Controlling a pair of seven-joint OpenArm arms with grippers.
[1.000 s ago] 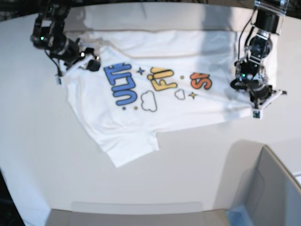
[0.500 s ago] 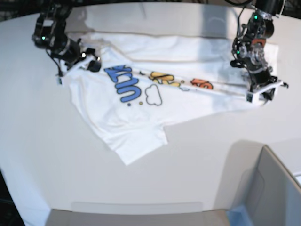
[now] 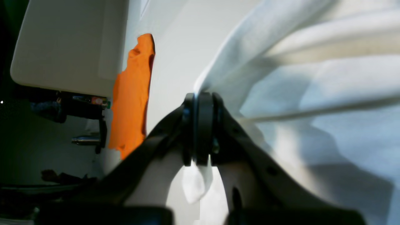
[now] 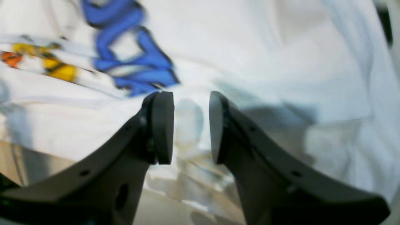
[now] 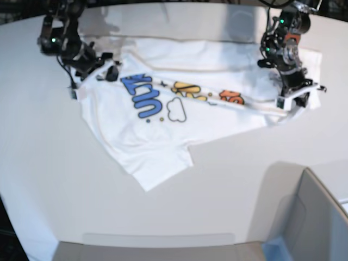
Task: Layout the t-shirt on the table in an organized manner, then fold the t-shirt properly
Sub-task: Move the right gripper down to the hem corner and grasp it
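Observation:
The white t-shirt (image 5: 163, 130) lies on the white table (image 5: 49, 163), print up, with blue "ULTRA" (image 5: 145, 97) showing. A taut ridge runs across the yellow and orange letters between both grippers. My left gripper (image 5: 296, 100) is shut on the shirt's edge at the right; in the left wrist view (image 3: 200, 125) the pads press together on white cloth (image 3: 312, 93). My right gripper (image 5: 109, 72) is at the shirt's left edge. In the right wrist view (image 4: 190, 125) its jaws stand a little apart with nothing between them, beside the blue letters (image 4: 134, 62).
A grey box (image 5: 312, 217) stands at the near right corner. An orange cloth (image 3: 134, 93) hangs past the table's edge in the left wrist view. The table's curved far edge (image 5: 174, 6) is just behind the shirt.
My left gripper has moved toward the far edge with the shirt's edge in it. The cloth has drawn into a ridge over the yellow and orange letters. The right gripper barely moved.

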